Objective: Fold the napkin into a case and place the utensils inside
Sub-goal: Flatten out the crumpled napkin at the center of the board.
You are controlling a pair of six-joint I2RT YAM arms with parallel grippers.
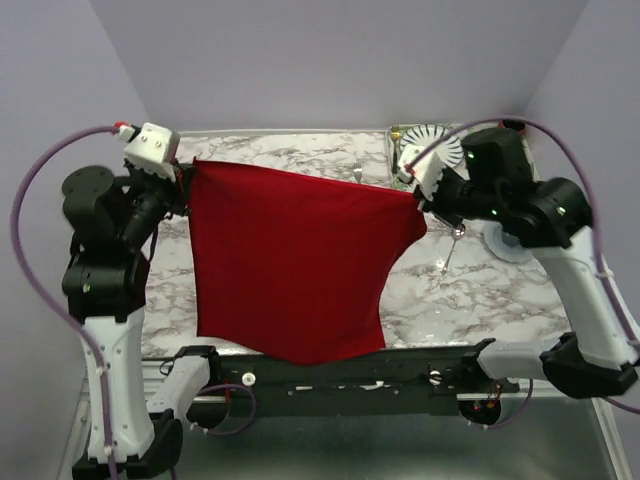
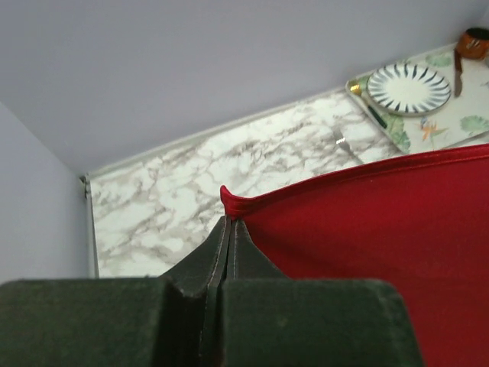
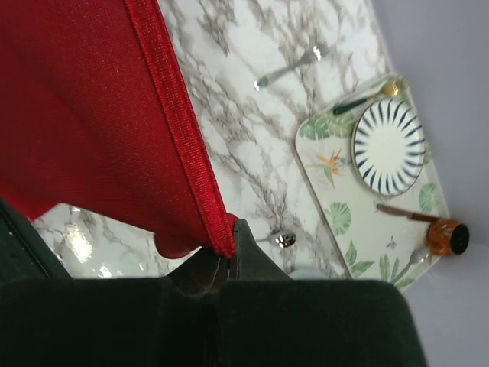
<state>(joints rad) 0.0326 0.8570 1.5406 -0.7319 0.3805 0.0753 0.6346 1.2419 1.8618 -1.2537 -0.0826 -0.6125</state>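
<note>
The napkin (image 1: 300, 260), a plain deep-red woven cloth with a ribbed, stitched hem, hangs spread as a broad, softly creased sheet over the marble-patterned table (image 1: 480, 295); the left gripper (image 2: 227, 223) is pinched tight on one top corner, the right gripper (image 3: 229, 256) on the other, dark pads pressed together over the hem; a slim, shiny silver fork (image 3: 294, 67) lies on bare marble beyond the cloth; a silver spoon (image 3: 284, 238) with a rounded bowl lies near the right gripper; at the far right corner a rounded leaf-print placemat (image 3: 336, 183) bears a round plate (image 3: 388, 145) with dark radial stripes, a gold spoon (image 3: 363, 101) with a dark handle just beside it, a brown wooden utensil (image 3: 397, 212) and an orange-brown cup (image 3: 447, 237)
</note>
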